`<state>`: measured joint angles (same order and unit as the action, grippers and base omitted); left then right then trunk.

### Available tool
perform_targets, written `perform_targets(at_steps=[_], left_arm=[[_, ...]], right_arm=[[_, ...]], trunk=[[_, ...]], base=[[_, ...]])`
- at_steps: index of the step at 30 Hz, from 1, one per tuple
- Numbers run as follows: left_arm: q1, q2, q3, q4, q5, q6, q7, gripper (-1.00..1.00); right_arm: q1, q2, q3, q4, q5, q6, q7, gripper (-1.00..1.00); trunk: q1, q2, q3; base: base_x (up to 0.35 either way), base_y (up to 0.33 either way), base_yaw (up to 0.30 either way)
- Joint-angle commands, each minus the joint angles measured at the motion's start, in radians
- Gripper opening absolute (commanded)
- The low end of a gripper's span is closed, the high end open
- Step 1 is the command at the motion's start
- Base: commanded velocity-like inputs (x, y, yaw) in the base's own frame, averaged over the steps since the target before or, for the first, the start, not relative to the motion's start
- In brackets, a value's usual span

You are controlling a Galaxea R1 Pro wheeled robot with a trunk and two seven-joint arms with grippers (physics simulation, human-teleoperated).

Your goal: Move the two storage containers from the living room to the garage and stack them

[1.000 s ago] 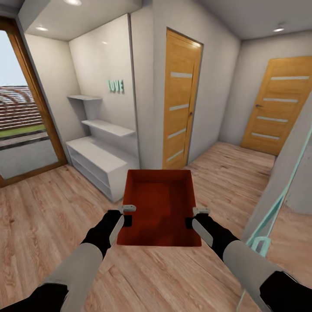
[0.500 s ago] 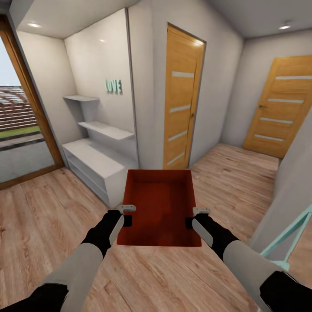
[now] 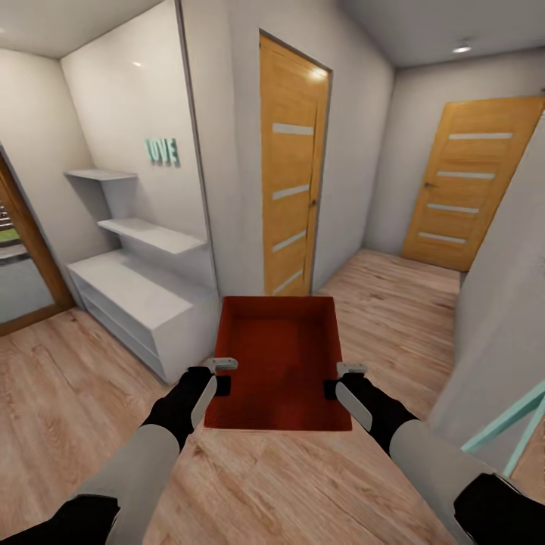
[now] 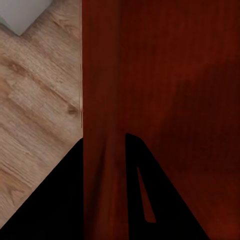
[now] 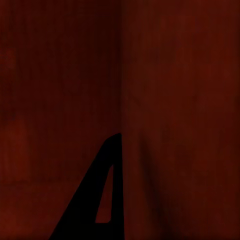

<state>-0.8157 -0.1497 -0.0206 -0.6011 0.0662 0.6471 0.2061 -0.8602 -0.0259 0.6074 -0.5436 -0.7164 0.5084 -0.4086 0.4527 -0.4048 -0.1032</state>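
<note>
Carrying the storage container (image 3: 278, 359) low before you over the wood floor (image 3: 68, 393), you have both sets of jaws clamped on its thin side walls; it looks stiff, light, probably slick, so grip mid-wall.

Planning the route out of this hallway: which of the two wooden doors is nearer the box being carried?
The door straight ahead, just beyond the red box and beside the white shelves. The other door stands at the far end of the hall, off to the right.
</note>
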Motion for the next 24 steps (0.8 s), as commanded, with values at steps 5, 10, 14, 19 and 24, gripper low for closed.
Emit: perform_targets(at_steps=[5,10,14,19,24], left_arm=[[0.000,0.001,-0.001,0.000,0.004,0.006,0.010,-1.00],[0.000,0.001,-0.001,0.000,0.004,0.006,0.010,-1.00],[0.000,0.001,-0.001,0.000,0.004,0.006,0.010,-1.00],[0.000,0.001,-0.001,0.000,0.004,0.006,0.010,-1.00],[0.000,0.001,-0.001,0.000,0.004,0.006,0.010,-1.00]], right_arm=[[-0.002,-0.055,-0.043,-0.003,0.048,-0.025,-0.018,-1.00],[-0.002,-0.055,-0.043,-0.003,0.047,-0.025,-0.018,-1.00],[-0.002,-0.055,-0.043,-0.003,0.047,-0.025,-0.018,-1.00],[-0.002,-0.055,-0.043,-0.003,0.047,-0.025,-0.018,-1.00],[-0.002,-0.055,-0.043,-0.003,0.047,-0.025,-0.018,-1.00]], trunk=[[0.001,-0.002,-0.002],[0.001,-0.002,-0.002],[0.001,-0.002,-0.002],[0.001,-0.002,-0.002],[0.001,-0.002,-0.002]], base=[[0.321,0.000,-0.242],[0.321,0.000,-0.116],[0.321,0.000,-0.013],[0.321,0.000,-0.001],[0.321,0.000,0.000]])
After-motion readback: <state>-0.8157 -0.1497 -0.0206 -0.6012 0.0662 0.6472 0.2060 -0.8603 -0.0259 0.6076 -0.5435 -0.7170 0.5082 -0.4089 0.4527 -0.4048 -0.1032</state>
